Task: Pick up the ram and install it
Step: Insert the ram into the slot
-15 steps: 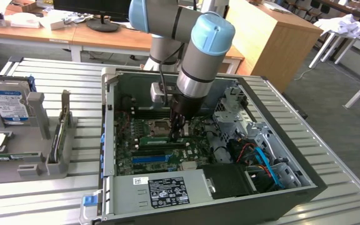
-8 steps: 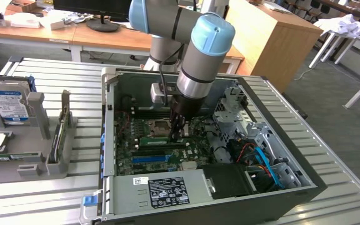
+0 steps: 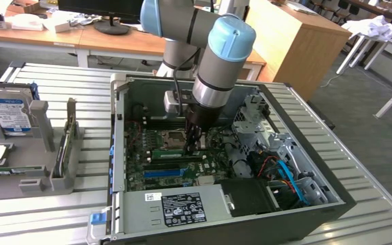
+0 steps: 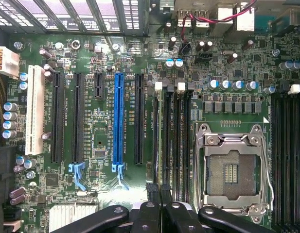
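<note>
The ram (image 3: 172, 152) is a thin green stick standing edge-up in a black memory slot of the motherboard, inside the open computer case (image 3: 332, 201). In the wrist view the ram (image 4: 159, 141) runs as a narrow strip beside the CPU socket, straight away from my fingers (image 4: 149, 216). My gripper (image 3: 197, 149) reaches down into the case and sits at one end of the ram. Its jaws are shut, with the two dark fingers pressed side by side at my gripper (image 4: 161, 206). Whether they pinch the stick or only rest on it I cannot tell.
An empty CPU socket (image 4: 232, 170) lies beside the memory slots; a blue slot (image 4: 118, 116) and several black slots lie on the other side. The power supply (image 3: 175, 206) and blue and orange cables (image 3: 285, 173) crowd the case front. A grey fixture (image 3: 39, 168) with a hard drive (image 3: 8, 115) stands at the exterior view's left.
</note>
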Motion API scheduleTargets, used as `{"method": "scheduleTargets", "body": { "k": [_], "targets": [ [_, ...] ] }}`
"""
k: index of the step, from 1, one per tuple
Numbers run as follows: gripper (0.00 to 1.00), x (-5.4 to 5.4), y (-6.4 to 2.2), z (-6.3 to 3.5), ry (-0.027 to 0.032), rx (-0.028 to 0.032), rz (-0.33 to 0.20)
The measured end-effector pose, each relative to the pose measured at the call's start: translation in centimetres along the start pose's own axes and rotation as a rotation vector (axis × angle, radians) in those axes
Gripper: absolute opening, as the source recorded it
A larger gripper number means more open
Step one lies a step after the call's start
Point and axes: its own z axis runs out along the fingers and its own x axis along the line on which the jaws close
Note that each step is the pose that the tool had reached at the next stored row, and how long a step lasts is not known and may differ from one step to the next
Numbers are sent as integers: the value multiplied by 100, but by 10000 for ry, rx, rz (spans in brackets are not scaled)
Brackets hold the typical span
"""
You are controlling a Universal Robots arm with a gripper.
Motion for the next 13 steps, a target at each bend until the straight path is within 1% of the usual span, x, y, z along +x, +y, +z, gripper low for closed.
{"method": "scheduleTargets", "body": {
  "k": [13],
  "targets": [
    [12,0,-1,17,-1,2,0]
  ]
}}
